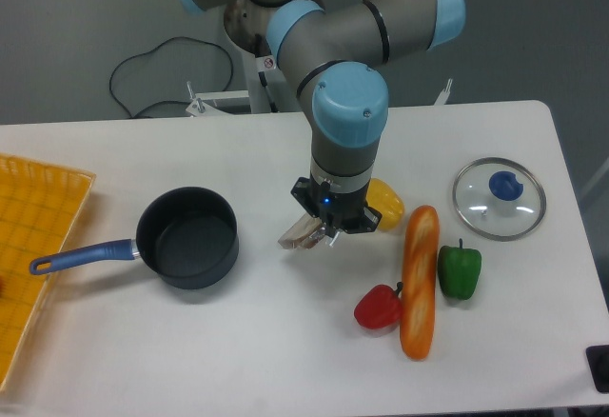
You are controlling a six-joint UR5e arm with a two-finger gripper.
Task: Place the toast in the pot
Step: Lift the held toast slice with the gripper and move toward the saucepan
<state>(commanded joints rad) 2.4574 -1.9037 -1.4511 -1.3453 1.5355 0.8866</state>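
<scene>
The toast [297,235] is a small tan slice in shiny wrap, tilted and held off the table at the gripper's lower left. My gripper [319,229] points straight down and is shut on the toast. The fingertips are mostly hidden under the wrist. The pot [188,237], dark grey with a long blue handle [81,256], stands upright on the white table to the left of the gripper, about a hand's width away. The pot looks empty inside.
A yellow pepper [388,204] lies just right of the gripper. A long orange baguette [419,281], a red pepper [379,307] and a green pepper [460,271] lie at the front right. A glass lid [499,197] with a blue knob lies far right. A yellow tray [33,255] is at the left edge.
</scene>
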